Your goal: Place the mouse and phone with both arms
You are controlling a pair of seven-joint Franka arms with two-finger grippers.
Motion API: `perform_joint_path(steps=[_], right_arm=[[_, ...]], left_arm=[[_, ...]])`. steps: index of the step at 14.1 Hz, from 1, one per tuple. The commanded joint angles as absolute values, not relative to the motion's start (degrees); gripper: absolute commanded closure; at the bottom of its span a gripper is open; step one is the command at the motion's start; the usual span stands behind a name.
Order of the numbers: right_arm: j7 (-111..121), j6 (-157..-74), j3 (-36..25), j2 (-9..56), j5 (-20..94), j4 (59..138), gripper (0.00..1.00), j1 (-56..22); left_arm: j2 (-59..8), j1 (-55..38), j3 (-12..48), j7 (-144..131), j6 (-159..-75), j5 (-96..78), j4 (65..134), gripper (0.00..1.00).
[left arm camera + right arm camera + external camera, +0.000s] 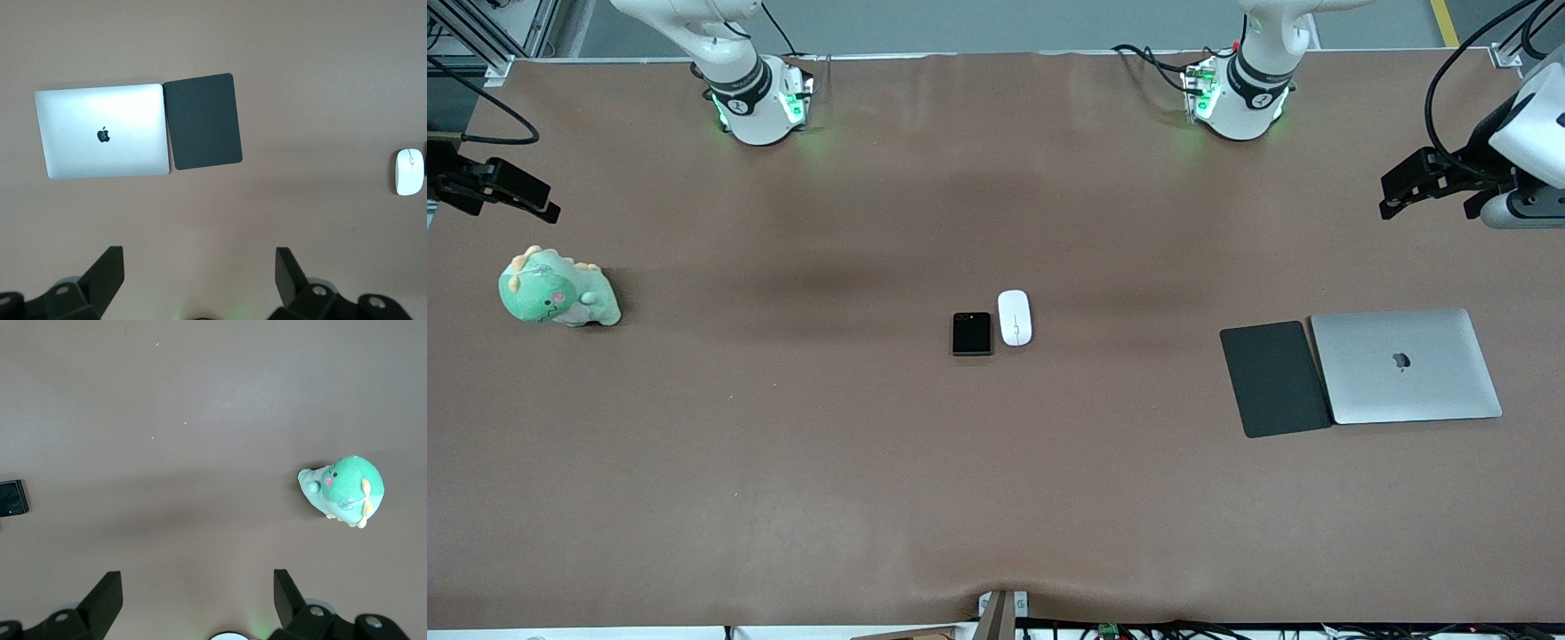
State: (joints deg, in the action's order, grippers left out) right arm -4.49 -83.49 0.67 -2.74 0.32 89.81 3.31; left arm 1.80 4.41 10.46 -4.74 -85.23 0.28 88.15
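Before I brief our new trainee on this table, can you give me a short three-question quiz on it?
1. True or false: the mouse lies on the mat.
2. What lies beside the mouse, toward the right arm's end? A) phone B) laptop C) plush dinosaur
3. Fill in: the left pincer and right pincer are both ____.

Key:
1. False; it lies on the bare table, beside the phone.
2. A
3. open, holding nothing.
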Motion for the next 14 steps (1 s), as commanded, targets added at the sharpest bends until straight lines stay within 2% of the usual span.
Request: perform_joint_path(steps=[1, 14], right_arm=[[-4.31, -82.88, 0.44, -1.93, -0.35, 88.33, 0.0, 2.9], [-4.31, -82.88, 0.44, -1.93, -0.44, 87.89, 0.0, 2.99]], left_arm=[[1.05, 4.39, 10.63, -5.8, -83.76, 1.32, 86.4, 0.0], [-0.96, 4.22, 10.55, -6.41, -84.02, 1.23, 86.4, 0.0]])
